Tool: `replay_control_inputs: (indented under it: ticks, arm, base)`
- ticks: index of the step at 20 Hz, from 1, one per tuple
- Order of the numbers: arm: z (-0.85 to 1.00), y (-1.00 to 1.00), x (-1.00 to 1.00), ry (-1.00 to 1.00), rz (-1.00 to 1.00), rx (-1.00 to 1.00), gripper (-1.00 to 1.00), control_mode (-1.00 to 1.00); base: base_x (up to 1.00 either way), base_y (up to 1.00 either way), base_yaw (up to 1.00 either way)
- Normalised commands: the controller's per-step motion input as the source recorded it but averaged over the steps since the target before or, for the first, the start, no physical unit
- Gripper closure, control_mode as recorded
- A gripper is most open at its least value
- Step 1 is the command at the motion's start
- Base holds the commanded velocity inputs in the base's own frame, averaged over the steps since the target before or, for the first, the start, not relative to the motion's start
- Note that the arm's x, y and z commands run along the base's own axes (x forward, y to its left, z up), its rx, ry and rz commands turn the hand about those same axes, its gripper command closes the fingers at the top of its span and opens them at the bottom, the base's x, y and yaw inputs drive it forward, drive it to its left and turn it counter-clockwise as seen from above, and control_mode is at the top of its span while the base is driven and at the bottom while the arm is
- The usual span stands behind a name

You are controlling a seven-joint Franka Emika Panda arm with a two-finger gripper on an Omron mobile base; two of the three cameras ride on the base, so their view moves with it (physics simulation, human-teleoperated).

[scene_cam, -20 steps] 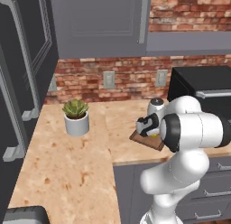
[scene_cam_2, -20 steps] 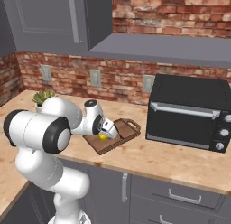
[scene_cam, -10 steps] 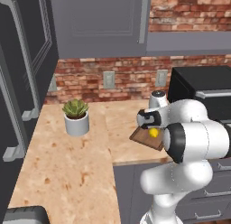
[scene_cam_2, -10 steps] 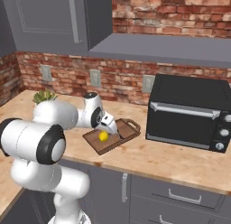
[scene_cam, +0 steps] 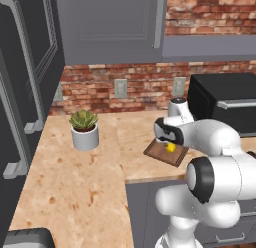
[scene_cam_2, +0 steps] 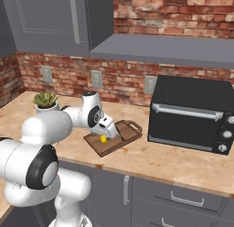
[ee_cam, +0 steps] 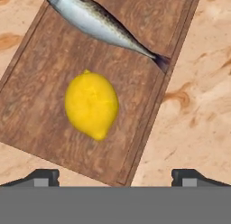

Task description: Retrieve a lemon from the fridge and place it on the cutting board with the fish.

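The lemon [ee_cam: 91, 104] lies free on the wooden cutting board [ee_cam: 45, 83], just below the silver fish [ee_cam: 99, 22]. My gripper [ee_cam: 115, 175] hovers above the board's near edge, open, with nothing between its fingertips [ee_cam: 43, 175]. In the left base view the lemon [scene_cam: 171, 147] rests on the board [scene_cam: 155, 151] under my hand [scene_cam: 166, 134]. From the right side the lemon [scene_cam_2: 103, 139] sits on the board [scene_cam_2: 125, 132] beside my gripper [scene_cam_2: 109, 130]. The dark fridge [scene_cam: 25, 77] stands far left, its doors shut.
A black countertop oven [scene_cam_2: 189, 114] stands right of the board, also seen as the oven [scene_cam: 225, 104]. A potted succulent [scene_cam: 84, 129] sits on the counter to the left, shown too as the plant [scene_cam_2: 45, 101]. Brick wall and grey upper cabinets lie behind.
My arm's elbow has swung lower and nearer the base while the hand stays over the board. The lemon rests in the same spot on the board.
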Motion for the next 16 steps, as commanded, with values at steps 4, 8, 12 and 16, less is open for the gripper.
replay_control_inputs:
  ticks: [4, 8, 12, 16]
  arm:
    - [0.33, 0.01, -0.57, 0.02, 0.07, 0.00, -1.00, -1.00]
    - [0.32, 0.00, -0.49, -0.01, 0.20, 0.04, -1.00, -1.00]
    - [0.31, 0.13, -0.34, -0.02, 0.28, 0.07, -1.00, -1.00]
    - [0.42, 0.28, -0.38, 0.00, 0.30, 0.00, -1.00, -1.00]
  base:
    - [0.00, 0.00, 0.00]
    - [0.00, 0.00, 0.00]
    - [0.00, 0.00, 0.00]
    - [0.00, 0.00, 0.00]
